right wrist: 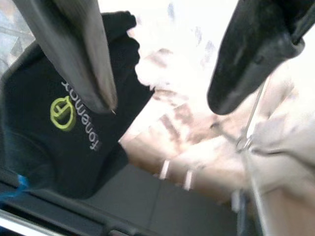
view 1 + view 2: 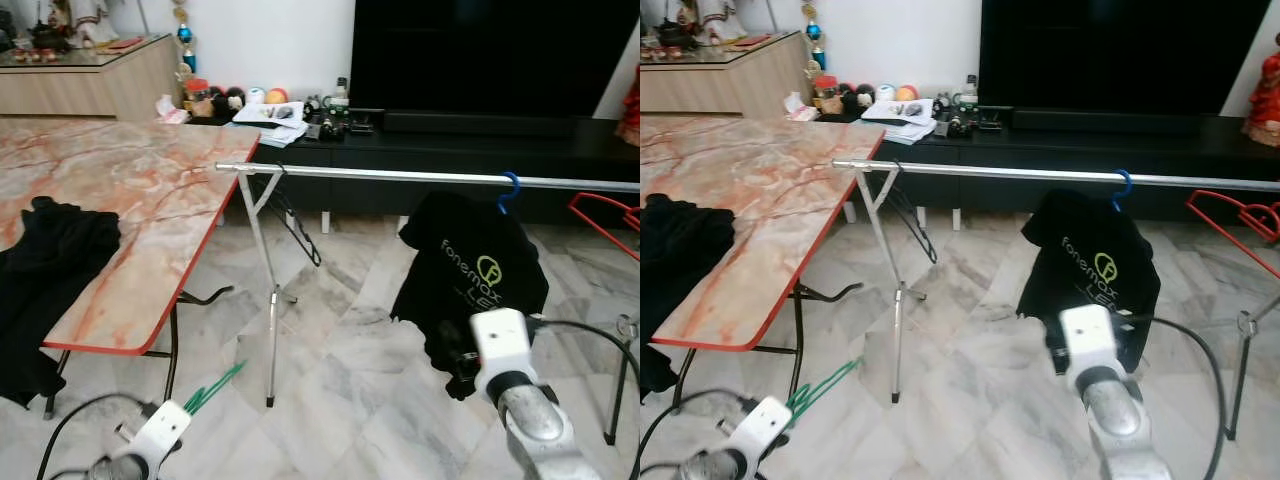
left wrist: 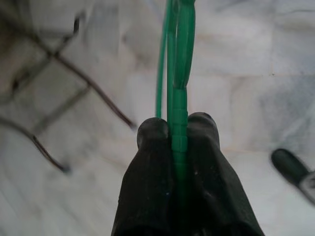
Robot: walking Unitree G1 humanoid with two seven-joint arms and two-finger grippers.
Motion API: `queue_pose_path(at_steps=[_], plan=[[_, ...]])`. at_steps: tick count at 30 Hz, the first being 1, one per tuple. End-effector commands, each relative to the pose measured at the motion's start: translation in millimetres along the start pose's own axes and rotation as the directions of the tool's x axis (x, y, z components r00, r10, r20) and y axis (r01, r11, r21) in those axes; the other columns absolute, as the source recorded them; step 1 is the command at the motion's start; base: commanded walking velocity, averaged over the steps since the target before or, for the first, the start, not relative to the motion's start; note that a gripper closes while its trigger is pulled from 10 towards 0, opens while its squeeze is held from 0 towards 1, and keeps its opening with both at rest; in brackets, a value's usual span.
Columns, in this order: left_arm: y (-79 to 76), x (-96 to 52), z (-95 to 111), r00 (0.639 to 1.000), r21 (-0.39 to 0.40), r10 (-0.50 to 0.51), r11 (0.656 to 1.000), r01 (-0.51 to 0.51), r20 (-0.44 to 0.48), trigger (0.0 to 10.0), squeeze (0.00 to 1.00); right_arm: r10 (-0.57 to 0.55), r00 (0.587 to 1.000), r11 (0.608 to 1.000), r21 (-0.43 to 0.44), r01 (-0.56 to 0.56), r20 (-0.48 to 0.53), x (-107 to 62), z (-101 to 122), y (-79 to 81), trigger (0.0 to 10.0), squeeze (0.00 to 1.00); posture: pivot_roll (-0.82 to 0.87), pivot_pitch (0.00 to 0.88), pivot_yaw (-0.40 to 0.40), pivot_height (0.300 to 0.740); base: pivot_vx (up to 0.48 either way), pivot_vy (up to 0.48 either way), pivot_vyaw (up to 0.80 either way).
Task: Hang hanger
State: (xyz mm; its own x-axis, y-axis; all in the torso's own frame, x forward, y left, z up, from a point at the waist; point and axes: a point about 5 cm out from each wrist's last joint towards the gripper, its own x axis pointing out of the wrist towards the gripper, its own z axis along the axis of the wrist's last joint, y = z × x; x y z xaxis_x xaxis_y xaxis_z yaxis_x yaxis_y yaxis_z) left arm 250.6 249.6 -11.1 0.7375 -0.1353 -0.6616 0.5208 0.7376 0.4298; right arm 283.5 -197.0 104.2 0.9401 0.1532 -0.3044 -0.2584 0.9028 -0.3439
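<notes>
Here our left gripper [image 3: 178, 135] pinches the thin green plastic hanger [image 2: 212, 388] low near the floor. The long silver rail [image 2: 400, 176] runs crosswise, up and ahead. Our right gripper [image 1: 162, 73] hangs spread.

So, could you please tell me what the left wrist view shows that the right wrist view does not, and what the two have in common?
Left wrist view alone: the left gripper shut on a green hanger, with dark table legs blurred behind.

Right wrist view alone: the right gripper open and holding nothing, looking at a black T-shirt with a yellow-green logo, hung from a blue hanger near the silver rail.

Both: that gripper's own two black fingers, and pale marble floor beyond.
</notes>
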Motion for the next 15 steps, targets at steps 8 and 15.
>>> queue_pose_path(at_steps=[8, 15], plan=[[3.8, -11.9, 70.9, 0.925, 0.37, -0.365, 0.878, 0.305, 0.104, 10.0, 0.0, 0.578, 0.812, 0.753, -0.333, -0.568, -0.079, -2.1, 30.9, 23.7, 10.0, 0.0, 0.02, 0.0, -0.007, 0.74, 0.0, 0.0, 0.0], [-32.7, -22.4, 107.1, 0.799, 0.514, -0.597, 0.708, 0.484, 0.071, 10.0, 0.0, 0.8, 0.576, 0.479, -0.401, -0.781, -0.167, -10.6, 36.1, 48.6, 10.0, 0.0, 0.03, 0.0, -0.036, 0.74, 0.0, 0.0, 0.0]])
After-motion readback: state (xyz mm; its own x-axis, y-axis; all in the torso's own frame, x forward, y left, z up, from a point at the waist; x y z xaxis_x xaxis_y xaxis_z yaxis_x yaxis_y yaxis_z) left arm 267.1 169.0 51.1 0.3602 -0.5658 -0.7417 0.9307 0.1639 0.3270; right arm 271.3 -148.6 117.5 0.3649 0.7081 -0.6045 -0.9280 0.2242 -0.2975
